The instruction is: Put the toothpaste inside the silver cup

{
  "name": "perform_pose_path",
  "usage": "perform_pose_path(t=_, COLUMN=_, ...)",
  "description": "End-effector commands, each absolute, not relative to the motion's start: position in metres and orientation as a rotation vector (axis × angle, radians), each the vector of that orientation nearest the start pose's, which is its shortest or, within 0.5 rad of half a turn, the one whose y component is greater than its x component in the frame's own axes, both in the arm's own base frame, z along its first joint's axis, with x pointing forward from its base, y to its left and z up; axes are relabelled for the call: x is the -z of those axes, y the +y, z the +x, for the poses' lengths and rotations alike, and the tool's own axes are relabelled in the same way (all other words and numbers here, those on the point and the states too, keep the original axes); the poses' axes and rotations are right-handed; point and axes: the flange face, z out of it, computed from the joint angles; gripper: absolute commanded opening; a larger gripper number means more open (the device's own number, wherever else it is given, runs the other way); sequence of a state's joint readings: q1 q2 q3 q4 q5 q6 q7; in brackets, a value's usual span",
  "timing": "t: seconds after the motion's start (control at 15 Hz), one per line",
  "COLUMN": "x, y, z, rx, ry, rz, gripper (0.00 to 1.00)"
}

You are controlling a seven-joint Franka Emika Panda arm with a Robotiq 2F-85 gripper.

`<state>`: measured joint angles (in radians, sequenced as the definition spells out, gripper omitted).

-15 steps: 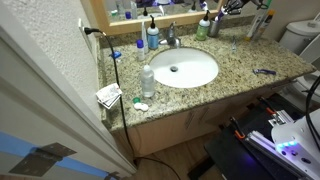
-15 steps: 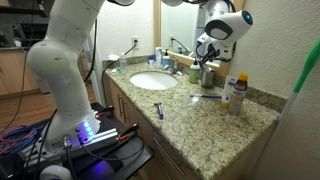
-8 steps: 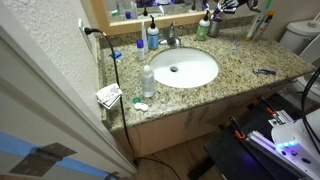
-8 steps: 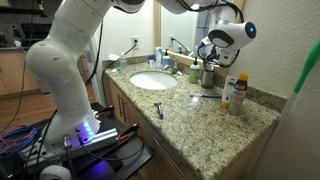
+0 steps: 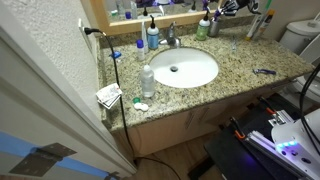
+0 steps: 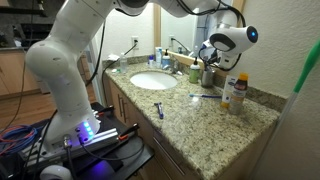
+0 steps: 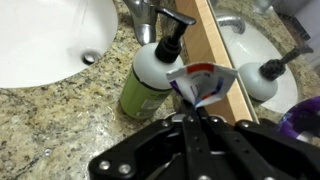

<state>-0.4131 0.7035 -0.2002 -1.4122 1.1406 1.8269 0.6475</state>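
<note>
My gripper (image 7: 192,106) is shut on the toothpaste (image 7: 202,84), a white tube with red and blue print that sticks up from between the fingers. In the wrist view it hangs over the back of the counter, next to a green soap bottle (image 7: 150,82) with a black pump. In an exterior view the gripper (image 6: 207,54) is just above the silver cup (image 6: 208,76), which stands by the mirror behind the sink. The gripper also shows at the top edge of an exterior view (image 5: 222,8). The cup does not show in the wrist view.
A white sink (image 5: 184,68) with a faucet (image 5: 172,38) is set in the granite counter (image 6: 200,120). A clear bottle (image 5: 148,80) stands at its left. A blue razor (image 6: 158,110), a toothbrush (image 6: 205,96) and bottles (image 6: 235,95) lie on the counter. The mirror edge (image 7: 222,60) is close behind.
The wrist has shifted a little toward the mirror side and slightly down over the cup, still holding the toothpaste.
</note>
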Motion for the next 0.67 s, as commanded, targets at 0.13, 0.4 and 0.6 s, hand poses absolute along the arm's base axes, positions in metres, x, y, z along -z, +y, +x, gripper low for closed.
perform_pose_path(t=0.13, x=-0.319, y=-0.339, z=0.634, rx=-0.29, ry=1.712, rz=-1.498, gripper=0.42)
perform_pose_path(t=0.4, x=-0.351, y=-0.334, z=0.626, rx=-0.24, ry=1.659, rz=-1.565, gripper=0.71)
perform_pose_path(t=0.6, x=-0.39, y=-0.322, z=0.607, rx=-0.204, ry=1.603, rz=-1.769, gripper=0.92)
